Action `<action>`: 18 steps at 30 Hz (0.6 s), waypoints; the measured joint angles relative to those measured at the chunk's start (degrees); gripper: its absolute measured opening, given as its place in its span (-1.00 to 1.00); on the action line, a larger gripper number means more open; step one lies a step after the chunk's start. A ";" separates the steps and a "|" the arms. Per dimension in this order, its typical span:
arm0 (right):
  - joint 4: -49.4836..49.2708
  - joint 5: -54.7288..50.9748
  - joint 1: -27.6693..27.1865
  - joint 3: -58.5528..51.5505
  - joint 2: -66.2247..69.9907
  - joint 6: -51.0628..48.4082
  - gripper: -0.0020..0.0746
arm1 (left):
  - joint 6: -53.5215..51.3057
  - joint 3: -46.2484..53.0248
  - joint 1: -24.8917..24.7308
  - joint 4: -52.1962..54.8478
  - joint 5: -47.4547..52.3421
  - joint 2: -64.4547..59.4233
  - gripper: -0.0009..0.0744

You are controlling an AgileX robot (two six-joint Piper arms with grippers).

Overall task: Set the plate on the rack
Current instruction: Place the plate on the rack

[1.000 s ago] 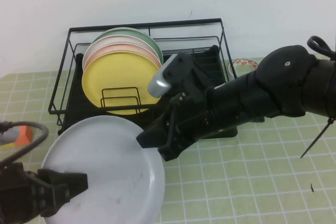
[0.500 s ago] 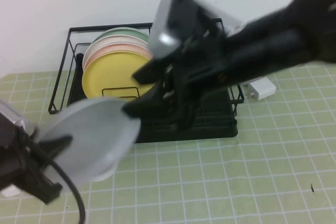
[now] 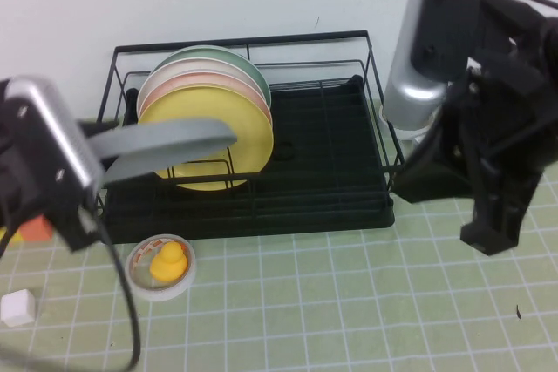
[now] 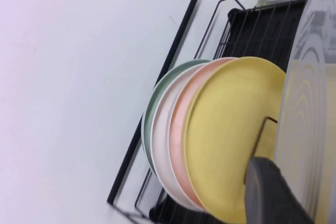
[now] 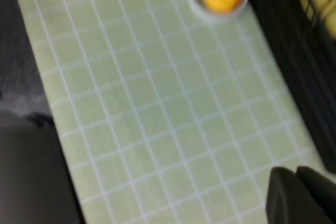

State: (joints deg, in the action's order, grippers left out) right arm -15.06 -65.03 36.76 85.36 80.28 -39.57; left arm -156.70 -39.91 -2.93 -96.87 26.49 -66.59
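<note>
Large round plain light-grey plate [image 3: 166,144]: now off the bench and tipped almost edge-on to the high camera, reading as a thin grey sliver. 1 s ago it was already held in the air, its face to the high camera; half a second ago it was mid-lift and tilting. Judgement: pick-up and reorientation look done, leaving only the insertion into a slot.

Orientation: long axis runs from 9 o'clock to 3 o'clock in the high view. The free edge points toward 3 o'clock, overlapping the round yellow plate [image 3: 209,137]. Whether the 2 touch, I cannot tell.

Left pincer [image 4: 273,192]: at 9 o'clock of the high view, clamped on the grey plate's near rim; a dark finger [image 4: 270,195] lies against it in the left wrist view.

Large rectangular black wire dish rack [image 3: 305,176]: already holds 4 upright plates at its 9 o'clock end, yellow in front, then pink, cream and green. The 3 o'clock half shows only bare dividers.

Right pincer [image 5: 296,195]: raised at 3 o'clock, well apart from the plate; a second ago it was down at the plate's edge. Its fingers meet with no gap between them and hold nothing.

Small round white dish carrying a yellow duck toy [image 3: 161,263]: on the green checked bench [image 3: 366,302], no longer hidden behind the held plate.
</note>
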 joint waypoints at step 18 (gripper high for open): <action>1.44 -1.65 0.00 -2.28 0.00 5.85 -0.93 | -6.29 -15.62 0.00 -0.28 6.87 -25.53 -0.62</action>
State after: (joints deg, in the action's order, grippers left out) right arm -13.62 -66.67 36.76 83.07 80.28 -33.71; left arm -162.99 -55.53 -2.93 -97.15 33.37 -92.12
